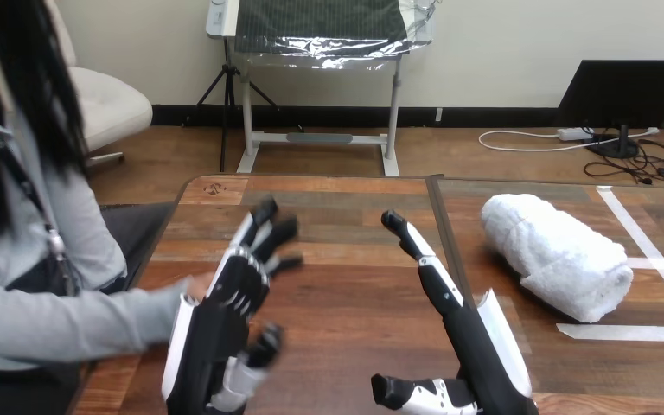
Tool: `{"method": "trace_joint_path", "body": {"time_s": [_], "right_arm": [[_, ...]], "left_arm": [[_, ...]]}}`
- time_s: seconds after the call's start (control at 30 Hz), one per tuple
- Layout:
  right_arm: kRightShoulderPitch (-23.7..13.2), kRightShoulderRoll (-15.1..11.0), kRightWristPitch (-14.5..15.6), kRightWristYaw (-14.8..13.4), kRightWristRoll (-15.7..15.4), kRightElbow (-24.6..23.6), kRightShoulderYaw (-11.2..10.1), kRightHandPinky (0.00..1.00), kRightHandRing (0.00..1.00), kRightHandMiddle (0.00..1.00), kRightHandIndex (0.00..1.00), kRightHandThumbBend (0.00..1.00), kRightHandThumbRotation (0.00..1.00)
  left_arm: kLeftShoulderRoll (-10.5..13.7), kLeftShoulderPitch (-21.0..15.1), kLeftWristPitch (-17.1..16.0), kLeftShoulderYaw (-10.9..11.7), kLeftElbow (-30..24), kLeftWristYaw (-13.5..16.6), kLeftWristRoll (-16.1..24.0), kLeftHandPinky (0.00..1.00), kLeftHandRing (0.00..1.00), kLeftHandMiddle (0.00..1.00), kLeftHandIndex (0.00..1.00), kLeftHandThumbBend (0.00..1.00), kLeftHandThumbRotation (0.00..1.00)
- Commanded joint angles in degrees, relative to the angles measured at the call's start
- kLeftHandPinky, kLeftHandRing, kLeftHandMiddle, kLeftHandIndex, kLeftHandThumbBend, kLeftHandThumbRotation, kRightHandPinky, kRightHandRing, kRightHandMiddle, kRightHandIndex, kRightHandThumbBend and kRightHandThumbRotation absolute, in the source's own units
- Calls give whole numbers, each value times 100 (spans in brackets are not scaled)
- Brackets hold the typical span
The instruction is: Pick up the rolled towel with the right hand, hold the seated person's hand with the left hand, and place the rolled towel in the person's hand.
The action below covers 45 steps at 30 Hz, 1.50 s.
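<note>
A white rolled towel (558, 253) lies on the right half of the wooden table (354, 285), apart from both hands. My right hand (467, 341) is raised at the lower middle, open, fingers stretched toward the far edge, well left of the towel. My left hand (225, 316) stands at the lower left, open with fingers relaxed and spread. The person's hand (192, 285) reaches in from the left on a grey sleeve and sits just behind my left hand, mostly hidden by it. I cannot tell whether the two touch.
White tape strips (640, 333) mark the table's right side around the towel. A seam runs down the table's middle just right of my right hand. The person sits close at the left edge.
</note>
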Motion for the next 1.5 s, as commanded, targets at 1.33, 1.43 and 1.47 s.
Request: {"method": "trace_joint_path", "body": {"time_s": [1.33,1.43,1.47], "right_arm": [[-492,-50,-56,23,246,-8,-169,95,94,90,92,100,80],[-508,-50,-75,26,256,18,-167,95,94,90,92,100,81],[-514,-50,-81,27,261,27,-166,95,93,90,92,100,81]], "left_arm": [[-338,554,7134,1202,-3517,-2746,-5685,0,0,3,4,62,69],[-453,534,7070,1301,-3441,-2974,-5497,1,4,10,13,71,74],[-483,528,7063,1331,-3420,-3030,-5447,1,7,15,20,75,76]]}}
